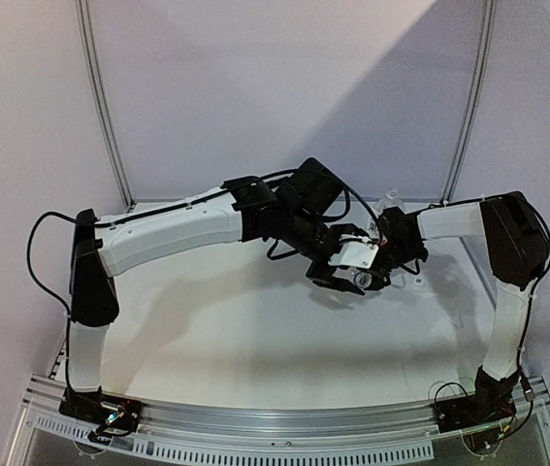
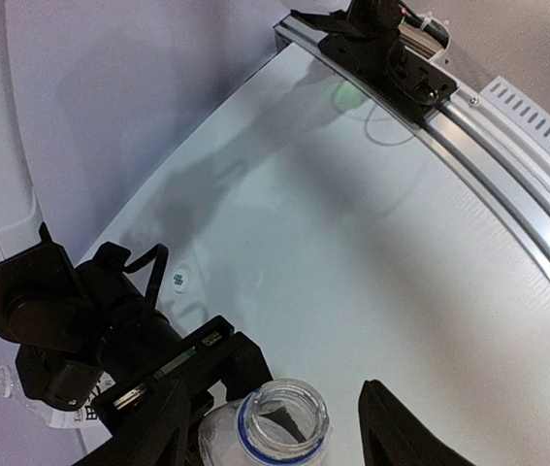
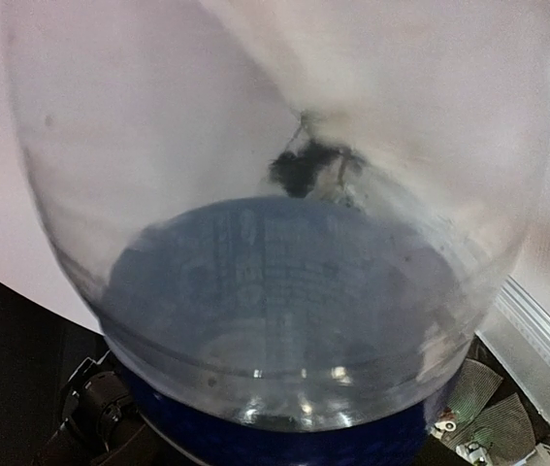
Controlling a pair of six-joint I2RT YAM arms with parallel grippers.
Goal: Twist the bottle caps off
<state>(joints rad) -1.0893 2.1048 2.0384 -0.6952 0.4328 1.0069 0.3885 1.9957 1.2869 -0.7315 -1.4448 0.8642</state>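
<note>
From above, the left gripper [image 1: 352,278] and right gripper [image 1: 392,252] are seen meeting over the table [image 1: 255,340].

In the left wrist view, the bottle [image 2: 255,439] is shown uncapped. The left fingers [image 2: 398,429] are spread either side of its neck, holding nothing. A small white disc [image 2: 179,279] beyond the bottle may be a cap.

In the right wrist view, the bottle's clear body and blue label [image 3: 275,282] are seen close up. The right fingers are hidden but judged clamped on the bottle. For the next cap, the body should be held firm.
</note>
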